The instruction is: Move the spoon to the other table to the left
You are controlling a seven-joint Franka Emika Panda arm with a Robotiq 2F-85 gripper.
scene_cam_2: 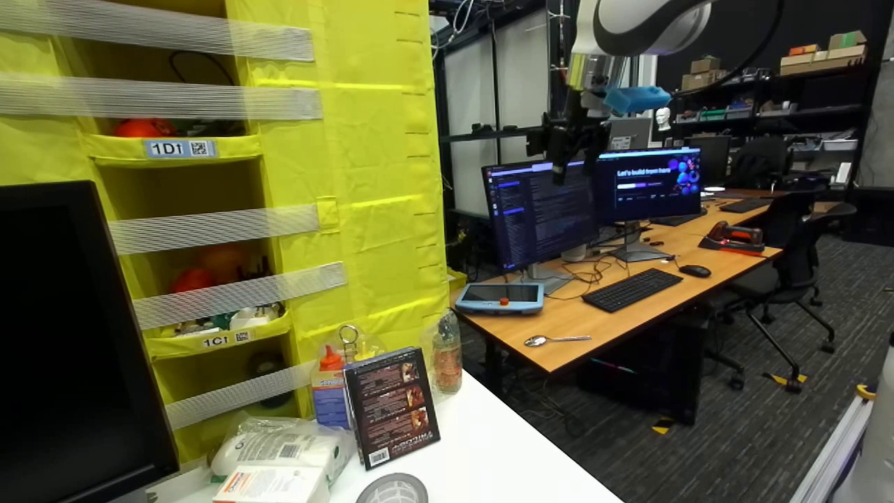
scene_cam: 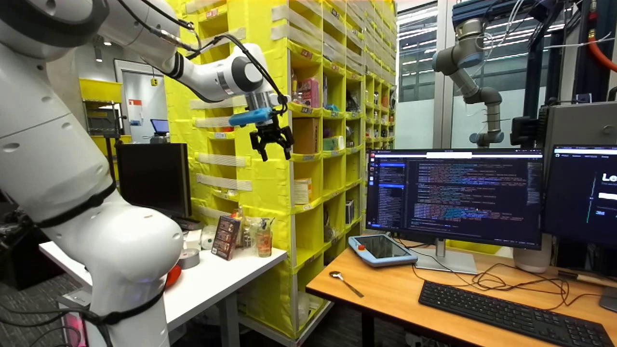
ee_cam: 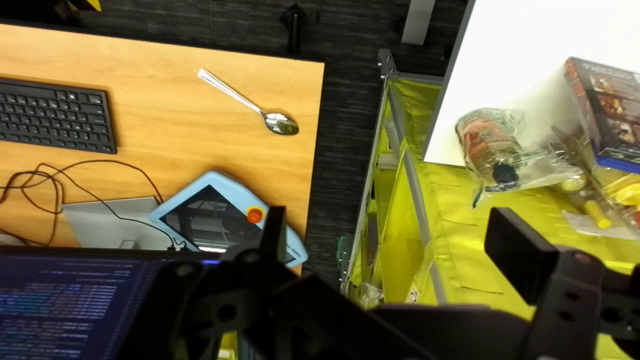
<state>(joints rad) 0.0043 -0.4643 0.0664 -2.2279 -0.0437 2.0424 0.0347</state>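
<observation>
On the wooden desk (ee_cam: 165, 135) we locate a spoon (ee_cam: 250, 104), tablet (scene_cam: 383, 249) and keyboard (scene_cam_2: 632, 290); on the white table (scene_cam: 231, 274), a bottle (scene_cam: 264, 239) and box (scene_cam_2: 393, 409).

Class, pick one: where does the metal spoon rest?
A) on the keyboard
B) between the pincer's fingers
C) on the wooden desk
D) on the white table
C: the wrist view shows the metal spoon lying on the wooden desk, apart from the keyboard and outside the open pincer.

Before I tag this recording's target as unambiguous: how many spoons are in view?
1: the spoon, on the desk between the keyboard and the end nearest the white table; all three views show the same one. Others may be hidden in the shelf.
</observation>
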